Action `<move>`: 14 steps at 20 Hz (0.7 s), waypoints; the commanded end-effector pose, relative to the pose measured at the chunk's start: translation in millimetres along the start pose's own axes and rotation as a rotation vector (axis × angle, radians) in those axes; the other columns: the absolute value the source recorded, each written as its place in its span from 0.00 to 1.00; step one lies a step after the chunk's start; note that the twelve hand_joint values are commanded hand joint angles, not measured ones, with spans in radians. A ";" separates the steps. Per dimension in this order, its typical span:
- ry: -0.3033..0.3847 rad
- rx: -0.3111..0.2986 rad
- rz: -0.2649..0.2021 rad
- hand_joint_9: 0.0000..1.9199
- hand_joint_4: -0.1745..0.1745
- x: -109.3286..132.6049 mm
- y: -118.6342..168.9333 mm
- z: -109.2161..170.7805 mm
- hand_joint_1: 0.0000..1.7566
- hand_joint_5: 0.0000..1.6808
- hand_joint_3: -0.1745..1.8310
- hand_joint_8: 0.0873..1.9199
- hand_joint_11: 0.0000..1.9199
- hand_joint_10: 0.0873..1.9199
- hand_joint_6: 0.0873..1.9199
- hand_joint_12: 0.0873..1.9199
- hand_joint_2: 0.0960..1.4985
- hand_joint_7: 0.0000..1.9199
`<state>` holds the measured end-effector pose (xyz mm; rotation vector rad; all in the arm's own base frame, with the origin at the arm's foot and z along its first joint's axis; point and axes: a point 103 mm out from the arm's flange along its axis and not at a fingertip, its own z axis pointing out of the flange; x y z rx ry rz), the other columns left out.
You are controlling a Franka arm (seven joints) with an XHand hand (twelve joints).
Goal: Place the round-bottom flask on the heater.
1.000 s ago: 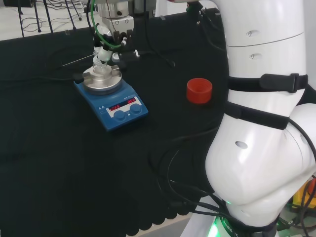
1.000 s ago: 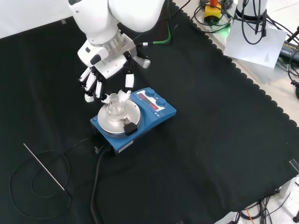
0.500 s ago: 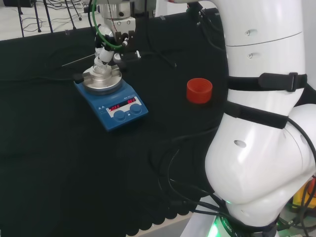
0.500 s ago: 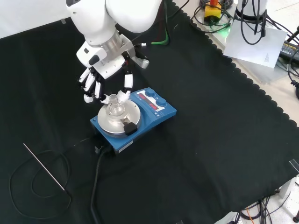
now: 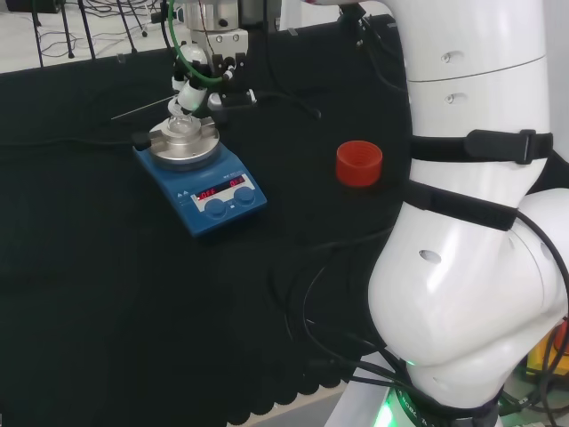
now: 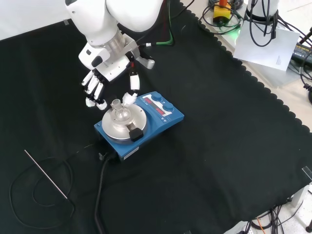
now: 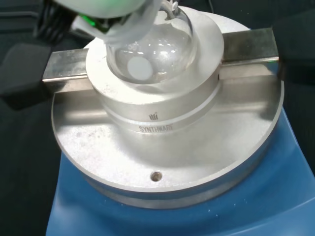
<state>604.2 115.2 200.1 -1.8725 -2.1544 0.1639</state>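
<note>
Clear round-bottom flask [image 7: 150, 51] seated in heater [image 6: 139, 124] block, white stir piece [image 7: 137, 68] inside

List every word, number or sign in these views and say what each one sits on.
Engraved logo and a single word on the metal block under the round-bottom flask: a maker's mark, left unquoted.
Two red number displays on the heater: too small to read.
White markings near its knobs: too small to read.

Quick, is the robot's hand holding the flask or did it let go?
Hand: open, holding nothing; the flask sits on the heater.
</note>
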 end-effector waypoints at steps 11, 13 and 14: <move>-0.003 -0.070 0.023 0.22 0.41 -11.3 -46.6 -29.7 0.46 0.25 0.40 0.32 0.08 0.35 0.26 0.70 0.35 0.12; -0.005 -0.082 0.032 0.22 0.41 -14.7 -58.2 -35.2 0.46 0.25 0.40 0.32 0.08 0.35 0.25 0.70 0.35 0.12; -0.006 -0.087 0.036 0.22 0.41 -16.3 -64.1 -37.5 0.45 0.25 0.40 0.32 0.08 0.35 0.25 0.70 0.35 0.12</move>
